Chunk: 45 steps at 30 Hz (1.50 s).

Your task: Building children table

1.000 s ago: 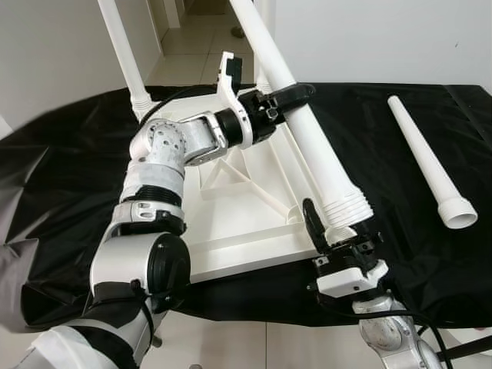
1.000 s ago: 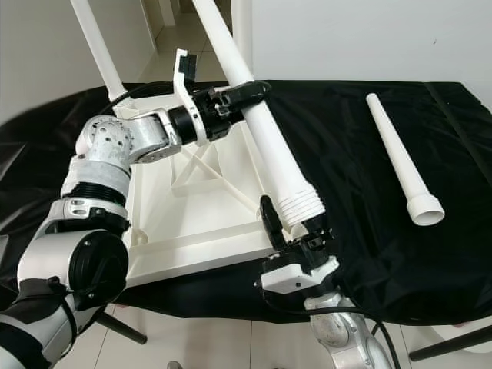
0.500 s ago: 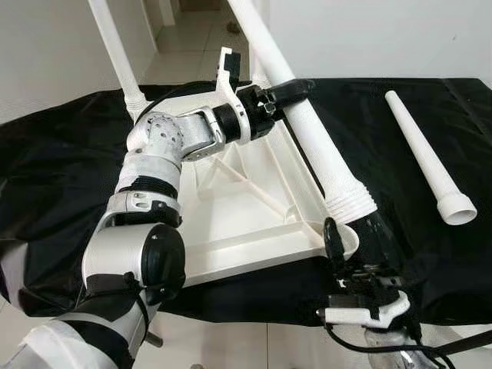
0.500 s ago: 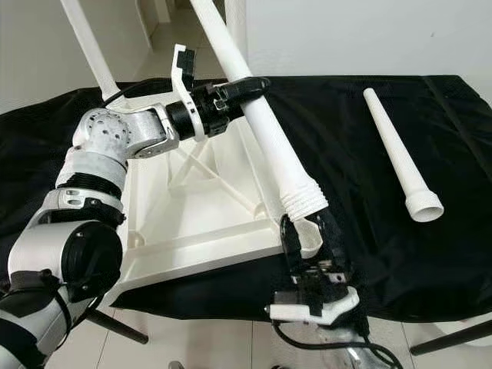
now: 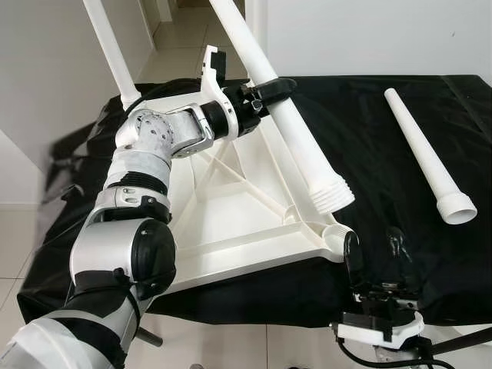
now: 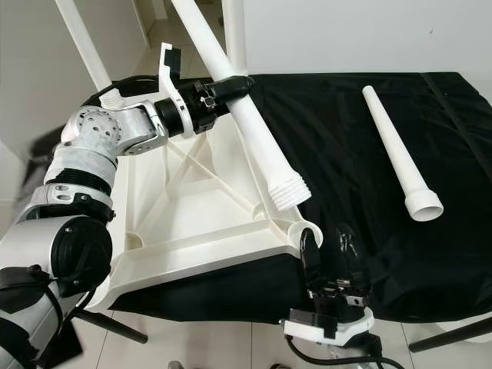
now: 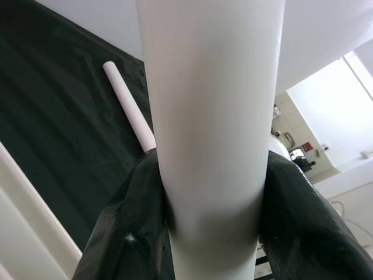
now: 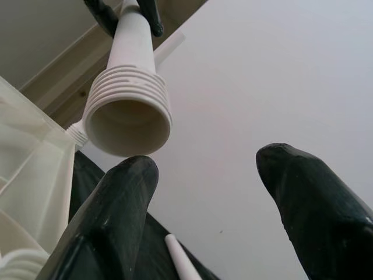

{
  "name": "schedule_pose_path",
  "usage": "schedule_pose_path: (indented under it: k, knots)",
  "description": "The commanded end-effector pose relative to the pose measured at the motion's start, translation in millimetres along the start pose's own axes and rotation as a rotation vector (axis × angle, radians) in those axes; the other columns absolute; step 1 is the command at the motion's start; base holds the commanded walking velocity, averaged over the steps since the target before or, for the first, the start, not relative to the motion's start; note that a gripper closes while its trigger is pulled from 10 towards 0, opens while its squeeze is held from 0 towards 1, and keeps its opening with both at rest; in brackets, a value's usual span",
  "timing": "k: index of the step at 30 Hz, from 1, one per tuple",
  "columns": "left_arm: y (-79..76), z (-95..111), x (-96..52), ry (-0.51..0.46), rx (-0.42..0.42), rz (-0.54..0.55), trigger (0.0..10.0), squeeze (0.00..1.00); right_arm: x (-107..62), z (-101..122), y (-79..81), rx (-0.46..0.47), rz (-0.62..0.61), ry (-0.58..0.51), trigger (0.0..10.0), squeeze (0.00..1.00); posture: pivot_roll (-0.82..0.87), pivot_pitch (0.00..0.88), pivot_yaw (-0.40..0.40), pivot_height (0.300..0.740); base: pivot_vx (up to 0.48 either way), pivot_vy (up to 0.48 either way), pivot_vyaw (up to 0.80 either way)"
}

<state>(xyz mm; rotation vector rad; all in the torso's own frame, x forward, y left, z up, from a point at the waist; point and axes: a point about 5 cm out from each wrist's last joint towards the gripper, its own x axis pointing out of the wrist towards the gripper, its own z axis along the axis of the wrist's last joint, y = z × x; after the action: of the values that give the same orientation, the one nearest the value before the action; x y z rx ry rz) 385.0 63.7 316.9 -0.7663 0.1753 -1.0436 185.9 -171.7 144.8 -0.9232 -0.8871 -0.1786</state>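
While the left gripper (image 5: 265,94), in the upper middle of the frame, pinches a white leg (image 5: 288,129) partway along its length, the ribbed end of that leg hangs just above the corner socket (image 5: 336,234) of the upturned tabletop (image 5: 231,223), not yet seated in it. The right gripper (image 5: 377,254), low at the lower right, has its fingers spread and holds nothing, so only one grip steers the leg. Held that far from the ribbed end, the leg could swing or slip and meet the socket at a slant, jamming the threads or shoving the tabletop across the black cloth (image 5: 369,131). A spare leg (image 5: 427,157) lies on the cloth at the right, well apart.
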Motion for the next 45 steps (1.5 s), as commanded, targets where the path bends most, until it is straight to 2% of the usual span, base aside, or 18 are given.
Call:
schedule_pose_path:
  k: [1, 3, 4, 5, 7, 8, 9, 10, 11, 12, 13, 14, 17, 21, 24, 33, 38, 45]
  knots:
    - [-5.5, 6, 0.4, -0.01, 0.049, -0.016, 10.0, 0.0, -2.1, -1, 2.6, 0.04, 0.027, 0.038, 10.0, 0.0, -0.06, 0.127, 0.11, 0.74, 0.0, 0.0, 0.0]
    - [-5.2, 6, 0.4, -0.009, 0.052, -0.013, 10.0, 0.0, -1.8, -1, 3.3, 0.049, 0.033, 0.043, 10.0, 0.0, -0.06, 0.127, 0.11, 0.74, 0.0, 0.0, 0.0]
    - [-4.5, 8, 0.5, -0.031, 0.08, -0.004, 10.0, 0.0, 4.7, -3, 6.3, 0.168, 0.076, 0.135, 10.0, 0.0, -0.06, 0.124, 0.1, 0.74, 0.0, 0.0, 0.0]
    - [-4.5, 8, 0.5, -0.031, 0.08, -0.004, 10.0, 0.0, 4.7, -3, 6.3, 0.168, 0.076, 0.135, 10.0, 0.0, -0.06, 0.124, 0.1, 0.74, 0.0, 0.0, 0.0]
    - [-4.2, 12, 0.0, -0.083, 0.148, 0.01, 10.0, 0.0, 17.1, -6, 13.0, 0.414, 0.151, 0.282, 10.0, 0.0, -0.07, 0.122, 0.093, 0.74, 0.0, 0.0, 0.0]
    - [-4.2, 12, 0.0, -0.083, 0.148, 0.01, 10.0, 0.0, 17.1, -6, 13.0, 0.414, 0.151, 0.282, 10.0, 0.0, -0.07, 0.122, 0.093, 0.74, 0.0, 0.0, 0.0]
    - [-4.5, 14, -0.4, -0.102, 0.174, 0.012, 10.0, 0.0, 21.6, -5, 15.3, 0.498, 0.174, 0.314, 10.0, 0.0, -0.07, 0.121, 0.091, 0.74, 0.0, 0.0, 0.0]
    - [-4.5, 14, -0.4, -0.102, 0.174, 0.012, 10.0, 0.0, 21.6, -5, 15.3, 0.498, 0.174, 0.314, 10.0, 0.0, -0.07, 0.121, 0.091, 0.74, 0.0, 0.0, 0.0]
    - [-5.1, 16, -0.7, -0.118, 0.204, 0.014, 10.0, 0.0, 26.2, -5, 16.2, 0.55, 0.177, 0.338, 10.0, 0.0, -0.07, 0.12, 0.089, 0.74, 0.0, 0.0, 0.0]
    - [-5.1, 16, -0.7, -0.118, 0.204, 0.014, 10.0, 0.0, 26.2, -5, 16.2, 0.55, 0.177, 0.338, 10.0, 0.0, -0.07, 0.12, 0.089, 0.74, 0.0, 0.0, 0.0]
    - [-7.1, 19, -0.9, -0.146, 0.245, 0.015, 10.0, 0.0, 34.9, -4, 16.8, 0.622, 0.177, 0.364, 10.0, 0.0, -0.07, 0.116, 0.084, 0.74, 0.0, 0.0, 0.0]
    - [-7.1, 19, -0.9, -0.146, 0.245, 0.015, 10.0, 0.0, 34.9, -4, 16.8, 0.622, 0.177, 0.364, 10.0, 0.0, -0.07, 0.116, 0.084, 0.74, 0.0, 0.0, 0.0]
    - [-13.4, 25, -1.5, -0.219, 0.338, 0.015, 10.0, 0.0, 61.0, 1, 18.0, 0.783, 0.177, 0.403, 10.0, 0.0, -0.07, 0.109, 0.077, 0.74, 0.0, 0.0, 0.0]
    - [-15.2, 24, -1.3, -0.238, 0.395, 0.026, 10.0, 0.0, 74.0, -1, 16.2, 0.828, 0.178, 0.417, 10.0, 0.0, -0.06, 0.105, 0.074, 0.74, 0.0, 0.0, 0.0]
    - [-18.4, 21, -1.9, -0.268, 0.487, 0.031, 10.0, 0.0, 94.1, -8, 10.6, 0.87, 0.222, 0.419, 10.0, 0.0, -0.06, 0.093, 0.067, 0.74, 0.0, 0.0, 0.0]
    - [-21.8, 3, 0.6, -0.266, 0.595, 0.028, 10.0, 0.0, 126.1, -14, 3.2, 0.847, 0.266, 0.379, 10.0, 0.0, -0.05, 0.08, 0.051, 0.74, 0.0, 0.0, 0.0]
    - [-24.0, 0, 1.1, -0.265, 0.612, 0.022, 10.0, 0.0, 130.5, -16, 2.3, 0.858, 0.282, 0.395, 10.0, 0.0, -0.04, 0.079, 0.049, 0.74, 0.0, 0.0, 0.0]
    - [-38.4, -9, 3.4, -0.28, 0.659, -0.014, 10.0, 0.0, 143.0, -20, 16.3, 0.866, 0.459, 0.45, 10.0, 0.0, -0.02, 0.075, 0.032, 0.74, 0.0, 0.0, 0.0]
